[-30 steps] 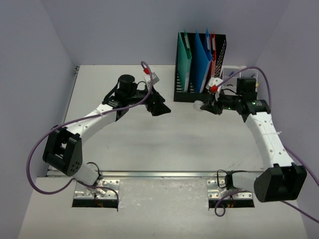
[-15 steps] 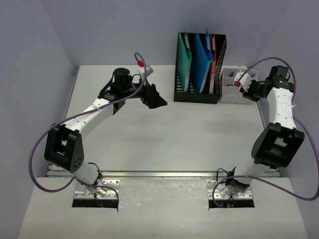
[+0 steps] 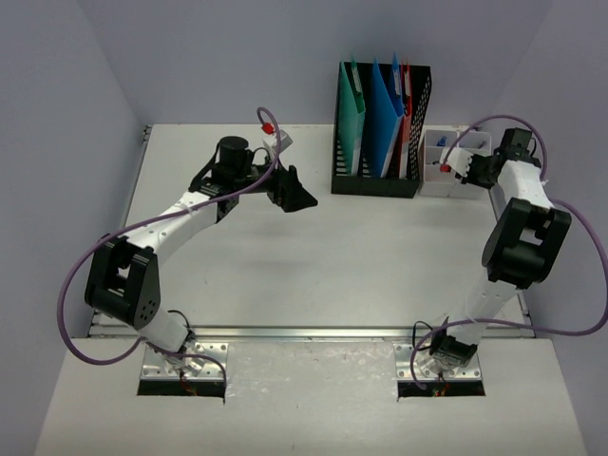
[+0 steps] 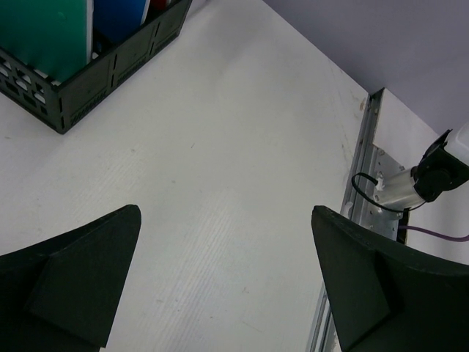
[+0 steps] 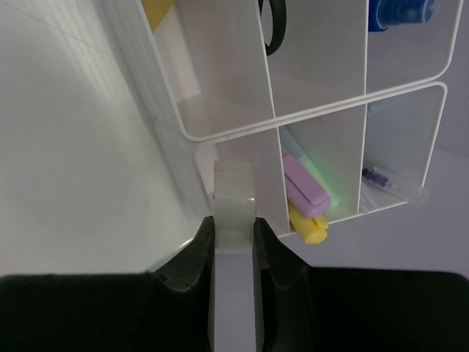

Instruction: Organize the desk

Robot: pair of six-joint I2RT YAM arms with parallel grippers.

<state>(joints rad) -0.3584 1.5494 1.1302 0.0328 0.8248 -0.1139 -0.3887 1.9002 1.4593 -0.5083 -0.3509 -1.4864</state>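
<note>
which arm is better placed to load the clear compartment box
Right: right gripper, shut on a translucent white piece, is at the clear compartment box; left gripper hangs open over white desk.

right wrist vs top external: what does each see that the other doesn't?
Right wrist only: the translucent piece pinched in the right gripper, and purple, green and yellow items together in one cell.
Top external only: the left gripper, open, and the black mesh file holder with its folders.
Both: the clear compartment box, the right gripper at it, and the white desk.
</note>
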